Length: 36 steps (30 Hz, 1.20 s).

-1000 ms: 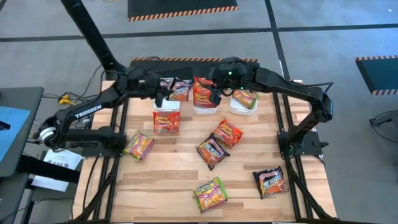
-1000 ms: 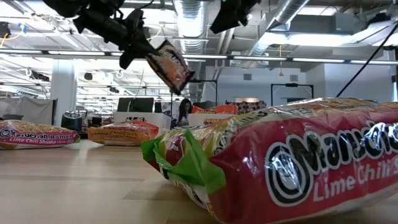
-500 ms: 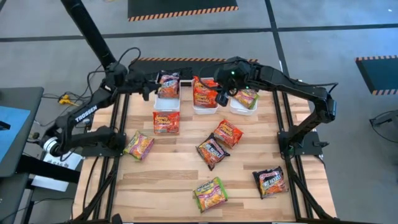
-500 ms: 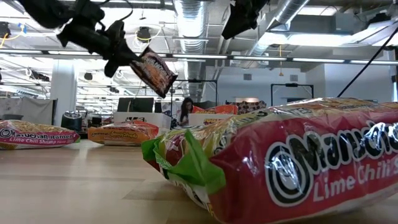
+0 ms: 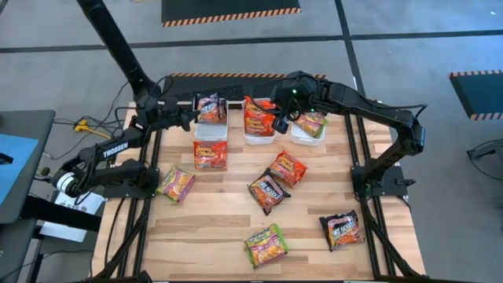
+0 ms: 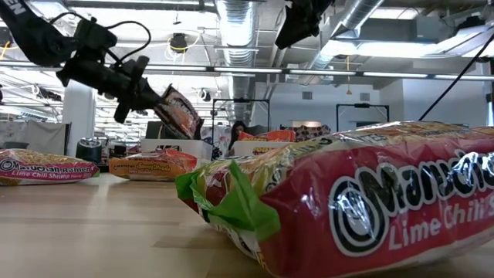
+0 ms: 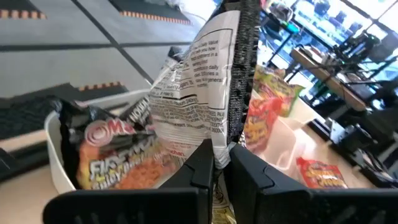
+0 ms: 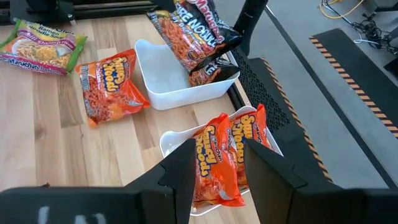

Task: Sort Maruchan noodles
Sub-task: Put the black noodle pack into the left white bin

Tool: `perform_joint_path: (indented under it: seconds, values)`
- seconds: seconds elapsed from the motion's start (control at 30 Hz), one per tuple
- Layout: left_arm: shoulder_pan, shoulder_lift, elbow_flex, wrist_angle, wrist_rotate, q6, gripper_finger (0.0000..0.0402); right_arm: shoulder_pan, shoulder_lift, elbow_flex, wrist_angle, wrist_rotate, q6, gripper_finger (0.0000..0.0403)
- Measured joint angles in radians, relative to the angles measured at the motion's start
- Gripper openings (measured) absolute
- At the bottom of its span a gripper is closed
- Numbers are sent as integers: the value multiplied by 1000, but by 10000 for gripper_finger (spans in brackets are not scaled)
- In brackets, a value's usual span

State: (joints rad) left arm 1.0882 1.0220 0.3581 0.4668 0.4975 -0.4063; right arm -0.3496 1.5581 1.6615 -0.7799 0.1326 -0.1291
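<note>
Overhead, surface [image 5: 212,228]: pale wooden slats, carrying three white bins along its far edge and loose Maruchan noodles in front of them.
Left bin [image 5: 211,126]: holds a dark packet [image 7: 106,163]; an orange packet [image 5: 210,154] lies just in front of it.
Middle bin [image 5: 260,135]: holds orange packets [image 8: 217,158].
Right bin [image 5: 306,135]: holds a green-edged packet [image 5: 310,123].
Loose packets: six on the surface, among them a green one [image 5: 266,244] near the front edge and a dark one [image 5: 342,229] toward the right.
Left gripper [image 5: 191,116]: over the left bin, fingers pinched on the edge of a dark hanging packet [image 6: 181,113].
Right gripper [image 5: 277,123]: above the middle bin, fingers parted and holding nothing.
</note>
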Motion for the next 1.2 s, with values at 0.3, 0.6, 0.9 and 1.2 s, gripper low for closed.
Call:
perform_joint_path:
  seconds: [0.3,0.6,0.9,1.2]
  values:
    - [0,164,-1,119,41,-11,15,0,0,0,2,0,5,157]
    - [0,283,-1,238,55,-61,16,0,0,0,-1,0,32,157]
    - [0,302,-1,225,-23,-66,47,0,1,0,-2,0,35,157]
    - [0,303,-1,120,14,-57,120,0,1,0,-2,0,34,157]
